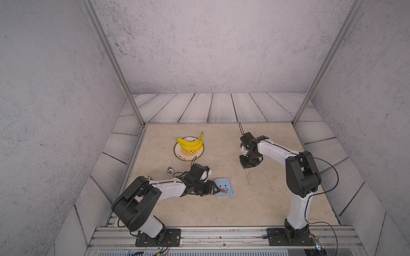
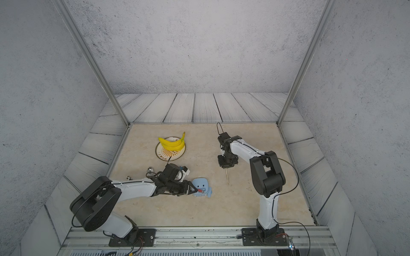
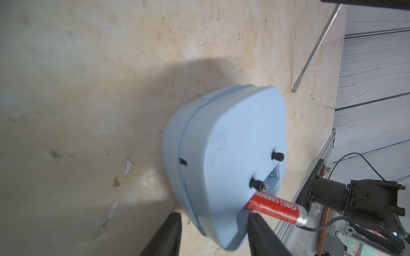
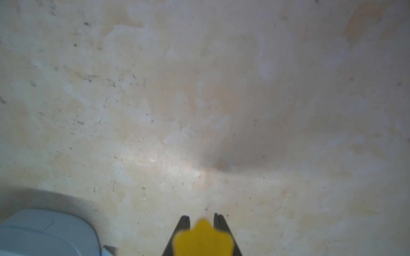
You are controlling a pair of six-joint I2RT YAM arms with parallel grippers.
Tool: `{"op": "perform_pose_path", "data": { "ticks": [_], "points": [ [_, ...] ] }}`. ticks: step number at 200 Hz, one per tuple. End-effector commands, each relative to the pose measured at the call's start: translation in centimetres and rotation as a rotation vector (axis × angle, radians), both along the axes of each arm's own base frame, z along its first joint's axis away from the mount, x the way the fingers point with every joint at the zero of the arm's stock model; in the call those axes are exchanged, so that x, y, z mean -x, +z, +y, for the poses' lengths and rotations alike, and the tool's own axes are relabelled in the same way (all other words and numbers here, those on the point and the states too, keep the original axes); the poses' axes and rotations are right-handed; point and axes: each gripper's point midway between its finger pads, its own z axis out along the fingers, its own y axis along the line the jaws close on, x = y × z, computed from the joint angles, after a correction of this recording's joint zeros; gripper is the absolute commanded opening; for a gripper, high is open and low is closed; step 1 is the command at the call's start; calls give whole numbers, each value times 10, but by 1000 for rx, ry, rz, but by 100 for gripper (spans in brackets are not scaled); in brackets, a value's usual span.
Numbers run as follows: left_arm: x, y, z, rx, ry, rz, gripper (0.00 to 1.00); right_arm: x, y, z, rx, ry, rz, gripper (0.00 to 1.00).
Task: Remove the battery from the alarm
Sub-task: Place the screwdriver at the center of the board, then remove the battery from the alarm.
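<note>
The light-blue alarm (image 1: 223,185) (image 2: 200,184) lies face down on the beige table, its plain back (image 3: 233,144) showing. The red battery (image 1: 222,190) (image 2: 201,190) (image 3: 277,208) sticks out at a slant from the open compartment in that back. My left gripper (image 1: 218,190) (image 2: 196,190) (image 3: 214,213) straddles the alarm's near edge; one finger touches beside the battery, a gap shows at the other. My right gripper (image 1: 246,166) (image 2: 225,166) (image 4: 202,216) hangs far right of the alarm (image 4: 44,232), shut on the yellow-handled screwdriver (image 1: 248,176) (image 2: 227,176) (image 4: 203,239), its shaft pointing to the table.
A patterned plate (image 1: 176,153) (image 2: 158,153) with yellow bananas (image 1: 190,143) (image 2: 173,143) sits behind the left arm. A small shiny metal object (image 1: 170,170) (image 2: 150,170) lies left of the left wrist. Metal posts and walls ring the table.
</note>
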Motion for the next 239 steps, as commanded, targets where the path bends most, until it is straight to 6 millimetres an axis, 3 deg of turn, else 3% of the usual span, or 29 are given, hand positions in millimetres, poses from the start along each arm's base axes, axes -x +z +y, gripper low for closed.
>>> {"op": "perform_pose_path", "data": {
  "ticks": [1,44,85,109,140,190,239],
  "points": [
    [9,-34,23,-146,34,54,53,-1,-17,-4,36,-6,16,27],
    [9,-32,22,-142,35,51,53,2,-15,-5,38,3,13,31],
    [10,-32,23,-144,35,51,54,7,22,6,-47,86,-82,34],
    [10,-32,24,-145,36,48,54,26,49,15,-100,163,-143,36],
    [10,-32,25,-148,39,49,54,71,69,43,-246,237,-152,40],
    [11,-33,26,-153,40,51,54,136,68,94,-385,329,-90,47],
    [10,-30,27,-160,42,47,54,148,52,116,-384,349,-71,48]
  ]
}}
